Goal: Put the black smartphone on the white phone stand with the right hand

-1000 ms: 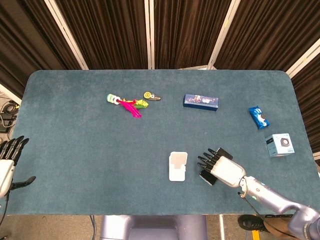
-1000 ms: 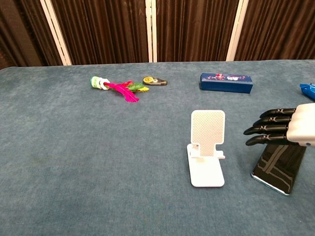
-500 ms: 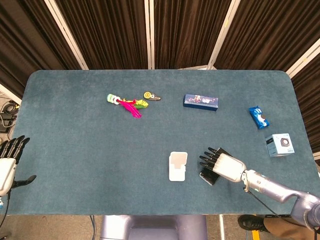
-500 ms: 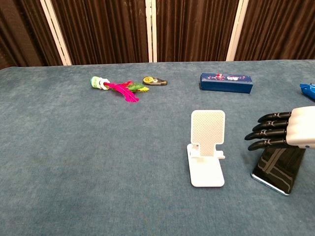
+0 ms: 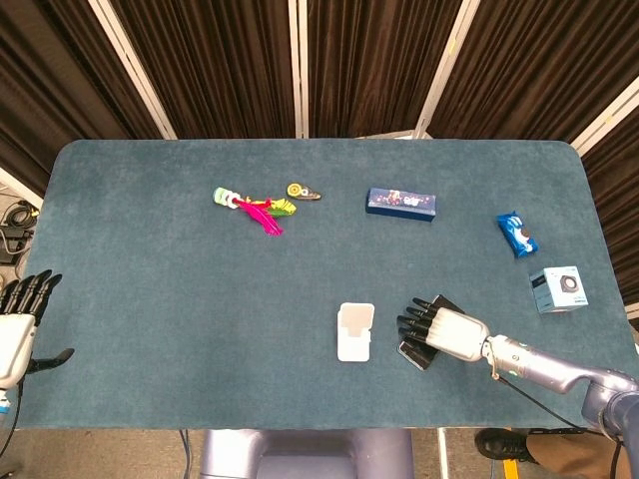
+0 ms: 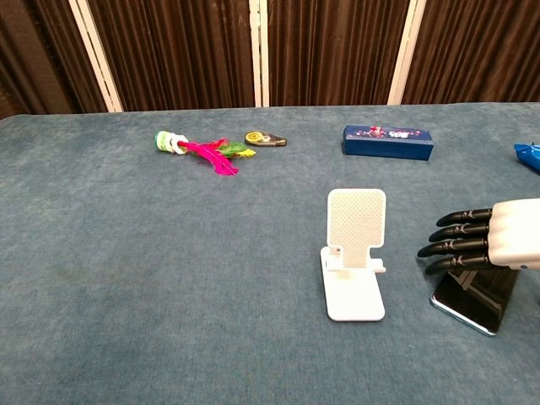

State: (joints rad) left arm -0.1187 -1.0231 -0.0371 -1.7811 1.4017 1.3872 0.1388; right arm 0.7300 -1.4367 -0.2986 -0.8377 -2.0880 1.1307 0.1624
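The black smartphone [image 6: 474, 299] lies flat on the blue table, right of the white phone stand [image 6: 354, 253]. In the head view the phone [image 5: 412, 351] shows only at its ends, since my right hand [image 5: 444, 330] lies over it. That right hand [image 6: 488, 240] is held flat and low above the phone, fingers stretched out toward the stand and holding nothing. I cannot tell whether it touches the phone. The stand [image 5: 355, 330] is upright with nothing on it. My left hand [image 5: 18, 319] hangs beside the table's left edge, fingers spread.
At the back lie a pink and green feathered toy [image 5: 255, 208], a small round tape dispenser [image 5: 302, 192] and a dark blue box [image 5: 400, 203]. A blue snack packet [image 5: 516, 234] and a small light blue box [image 5: 559, 289] sit near the right edge.
My right hand has sunk lower over the phone and its palm has shifted slightly away from the table's front edge. The phone and stand have not moved.
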